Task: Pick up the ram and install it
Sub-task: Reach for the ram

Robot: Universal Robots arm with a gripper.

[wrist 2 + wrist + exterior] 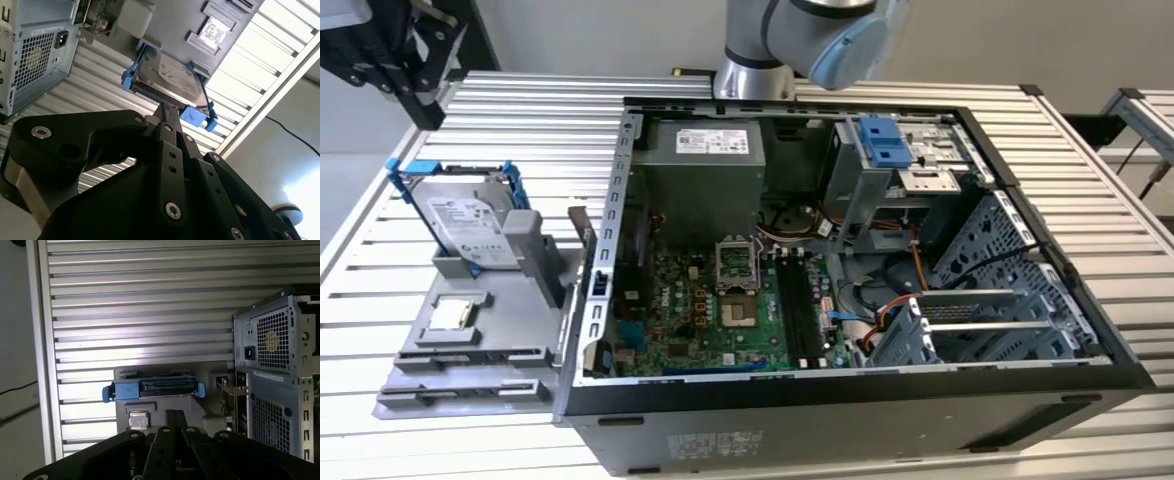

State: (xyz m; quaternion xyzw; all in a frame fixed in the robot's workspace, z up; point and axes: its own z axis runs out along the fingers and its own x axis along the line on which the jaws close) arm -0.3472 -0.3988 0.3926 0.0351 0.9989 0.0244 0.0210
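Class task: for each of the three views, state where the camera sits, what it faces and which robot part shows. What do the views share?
Exterior view: off the arm, high, looking down into the open computer case on the slatted table; the arm shows.
First wrist view: on the wrist, facing the hard drive and the case's rear, past the end effector.
Second wrist view: on the wrist, facing the hard drive's flat side past the end effector.
Shared: hard drive, case, table.

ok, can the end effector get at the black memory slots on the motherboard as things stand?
Probably yes. The case is open on top and the black slots lie uncovered; cables sit beside them, toward the exterior view's right, not across them.
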